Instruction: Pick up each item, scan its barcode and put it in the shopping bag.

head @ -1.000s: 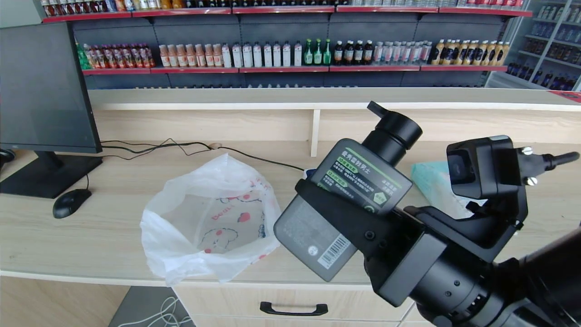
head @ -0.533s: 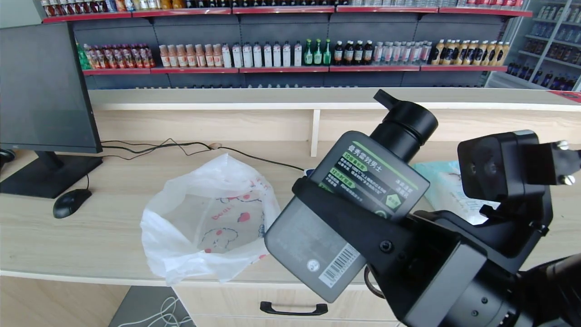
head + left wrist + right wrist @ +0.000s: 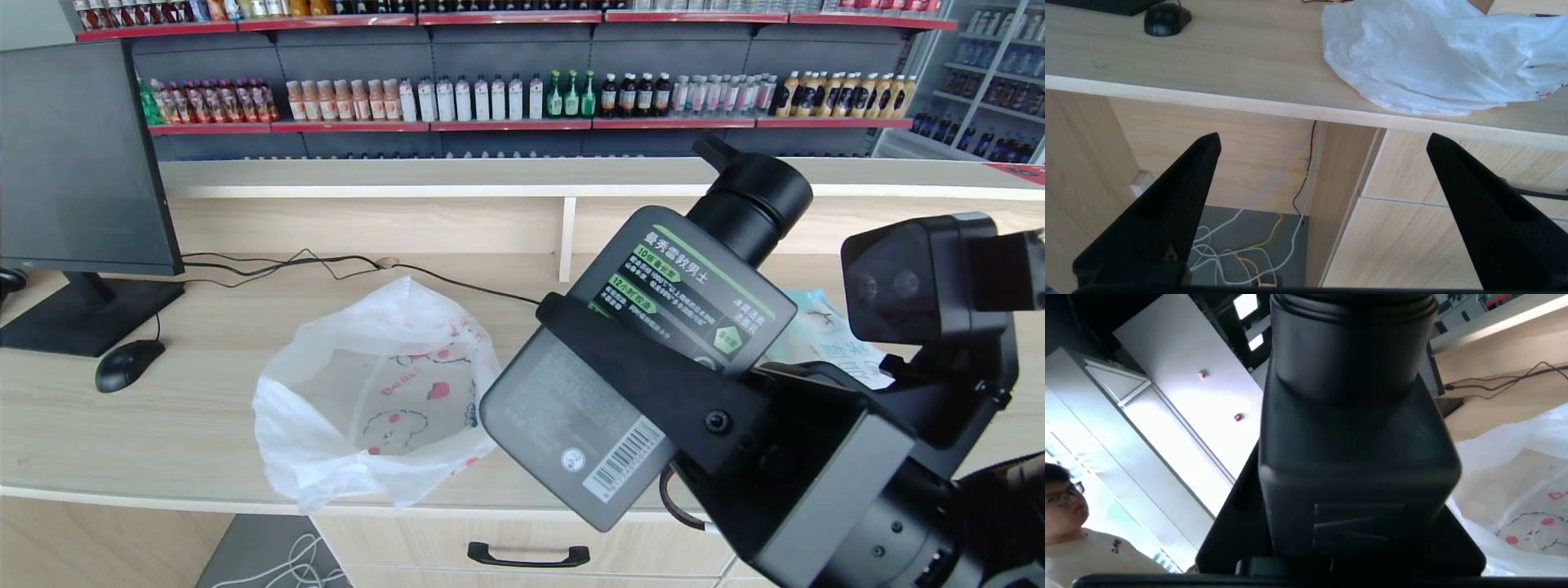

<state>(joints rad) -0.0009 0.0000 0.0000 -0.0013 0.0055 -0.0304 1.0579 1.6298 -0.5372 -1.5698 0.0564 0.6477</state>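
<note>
The right gripper (image 3: 565,323) holds a dark grey pump bottle (image 3: 690,294) in the air above the right part of the wooden counter (image 3: 204,351). Its fingers are clamped across the bottle's middle. The bottle is tilted, with the black pump head (image 3: 755,204) up and away and the base down toward the camera. A white barcode label (image 3: 624,457) near the base faces the head camera.

To the bottle's left, the white plastic shopping bag (image 3: 375,392) sits on the counter near its front edge. Its mouth gapes upward, and its printed inner wall shows inside.

A pale teal packet (image 3: 824,335) lies on the counter behind the right arm.

The left gripper (image 3: 1323,139) hangs low in front of the counter's front panel, its two fingers spread wide apart.

A monitor (image 3: 82,155) and a mouse (image 3: 126,365) stand at the counter's left end.
</note>
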